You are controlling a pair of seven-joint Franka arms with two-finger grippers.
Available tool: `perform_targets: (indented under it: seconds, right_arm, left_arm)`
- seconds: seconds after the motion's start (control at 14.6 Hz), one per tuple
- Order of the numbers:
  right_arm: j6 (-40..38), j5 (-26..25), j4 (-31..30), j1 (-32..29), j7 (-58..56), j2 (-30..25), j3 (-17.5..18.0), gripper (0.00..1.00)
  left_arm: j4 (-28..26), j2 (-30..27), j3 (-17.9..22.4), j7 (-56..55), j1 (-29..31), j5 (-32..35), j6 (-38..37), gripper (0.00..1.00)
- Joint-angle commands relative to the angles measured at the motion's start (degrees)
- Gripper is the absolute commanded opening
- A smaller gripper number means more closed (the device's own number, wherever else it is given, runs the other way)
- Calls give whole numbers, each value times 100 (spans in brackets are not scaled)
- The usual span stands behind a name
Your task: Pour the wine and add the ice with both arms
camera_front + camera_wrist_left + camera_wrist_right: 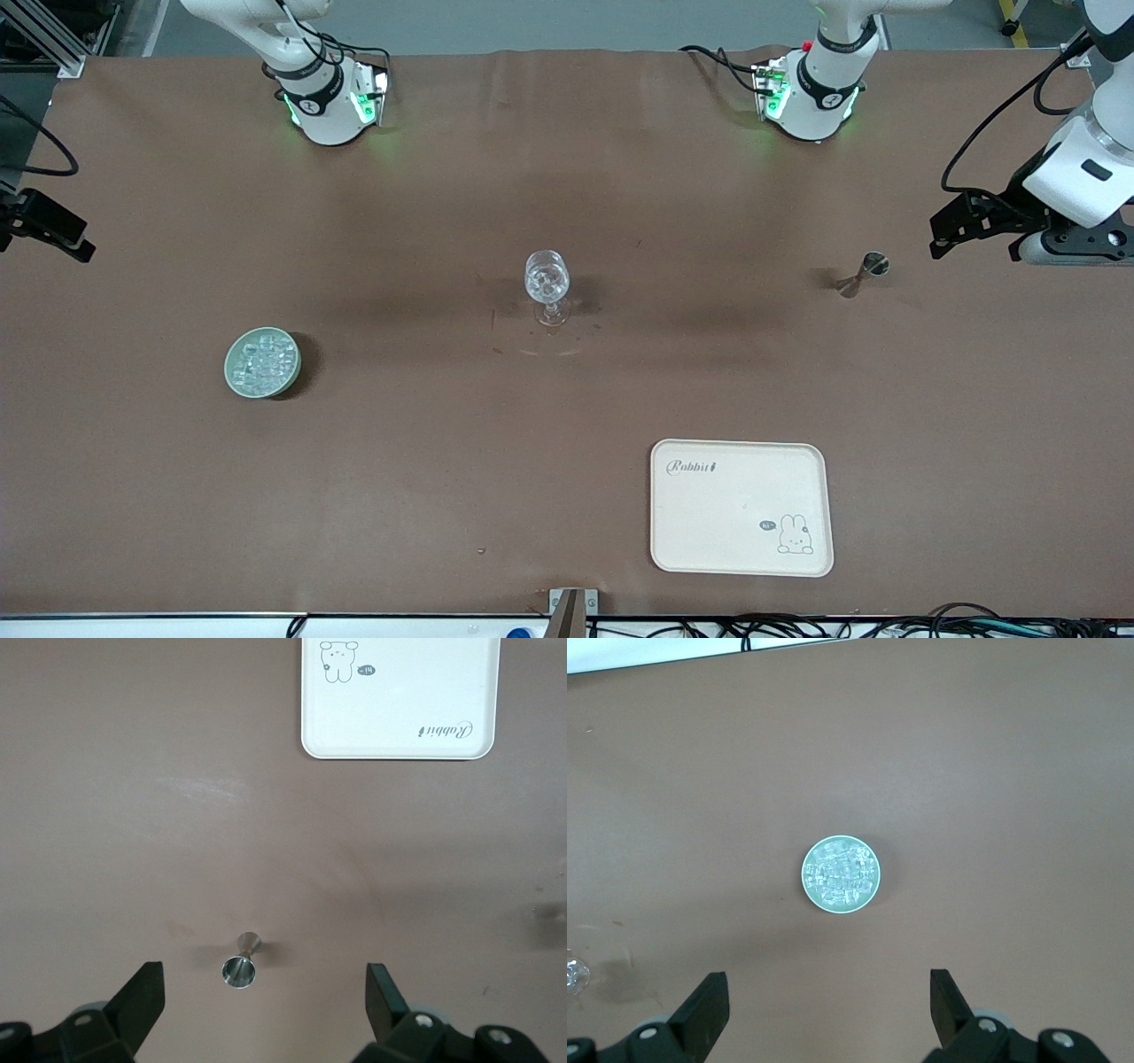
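Glass (547, 285) mid-desk seems to hold ice; jigger (861, 275) and ice bowl (262, 362) parked. Left pincer (265, 997) and right pincer (829, 997) released, both aloft. Start or finish—can't tell.

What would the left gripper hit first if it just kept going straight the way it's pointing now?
Probably the small metal jigger, or the bare table right beside it. The left gripper is open and faces down at the table with the jigger between its fingers; depth is unclear.
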Motion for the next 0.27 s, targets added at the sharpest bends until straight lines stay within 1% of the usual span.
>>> perform_targets:
  seconds: [0.0,0.21]
  right_arm:
    - [-4,69,-143,-251,-52,-140,176,100]
    - [-4,78,-143,-234,-43,-140,185,100]
  left_arm:
    - [32,-63,-11,-84,-28,97,-104,100]
    - [32,-63,-11,-84,-28,71,-104,100]
